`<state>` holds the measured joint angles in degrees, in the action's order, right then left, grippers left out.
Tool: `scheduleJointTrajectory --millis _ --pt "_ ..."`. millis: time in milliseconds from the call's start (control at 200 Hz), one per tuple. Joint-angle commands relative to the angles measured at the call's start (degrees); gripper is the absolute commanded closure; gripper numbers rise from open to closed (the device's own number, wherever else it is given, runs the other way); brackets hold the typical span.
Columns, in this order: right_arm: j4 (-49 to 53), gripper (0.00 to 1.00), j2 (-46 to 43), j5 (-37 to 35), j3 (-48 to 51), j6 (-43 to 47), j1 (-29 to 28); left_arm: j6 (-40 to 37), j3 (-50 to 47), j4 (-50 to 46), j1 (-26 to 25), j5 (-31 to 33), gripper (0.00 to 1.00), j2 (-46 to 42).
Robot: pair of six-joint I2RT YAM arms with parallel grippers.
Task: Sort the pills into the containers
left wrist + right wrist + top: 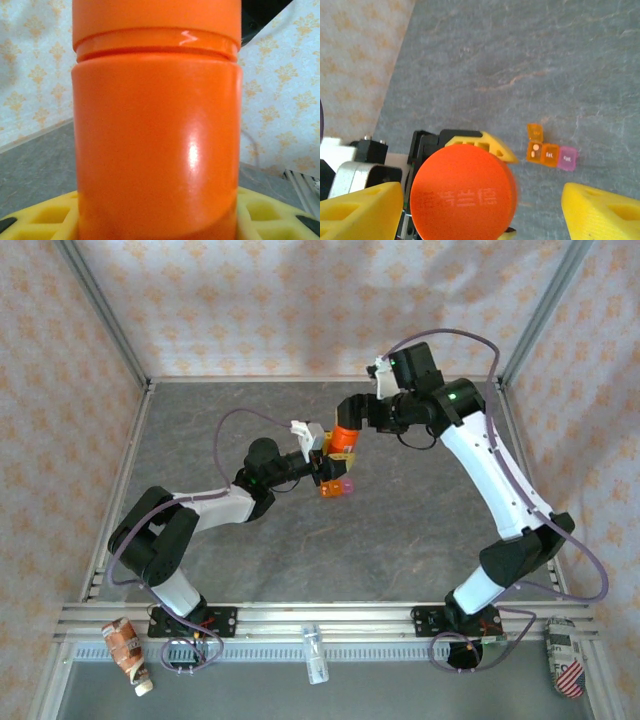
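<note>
The containers [552, 154] lie on the grey table: joined orange and pink compartments, also seen in the top view [338, 487]. One orange lid stands open over two pale pills [535, 151]. My left gripper [156, 212] is shut on an upright orange bottle [155, 140], its yellow fingers [45, 217] on either side of the base. In the top view the left gripper [325, 462] holds this bottle [343, 444] just behind the containers. My right gripper [481, 192] hangs above the bottle's orange-red cap [462, 195]. It is open, its fingers [602, 212] wide of the cap and apart from it.
Patterned cloth walls and metal frame posts [105, 315] ring the table [250, 560]. On the near rail beyond the arm bases lie a brown-orange bottle with a white cap, a small clear tube [315, 652] and a flag-printed can [567, 660].
</note>
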<state>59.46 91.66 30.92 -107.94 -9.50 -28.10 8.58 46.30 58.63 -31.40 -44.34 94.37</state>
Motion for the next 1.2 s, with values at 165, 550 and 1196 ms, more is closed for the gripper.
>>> scheduleJointTrajectory --millis 165,550,1196 --pt "4.2 0.27 0.8 -0.7 -1.6 3.5 -2.1 1.4 2.1 3.5 0.0 -2.8 1.00 0.2" --pt "2.1 0.51 2.2 -2.0 -1.7 0.6 -2.6 1.5 2.4 2.9 0.1 -3.5 1.00 0.7" --pt "-12.0 0.58 -2.8 -13.4 10.5 -11.6 -6.6 -7.5 1.8 -8.1 0.1 4.3 1.00 -2.1"
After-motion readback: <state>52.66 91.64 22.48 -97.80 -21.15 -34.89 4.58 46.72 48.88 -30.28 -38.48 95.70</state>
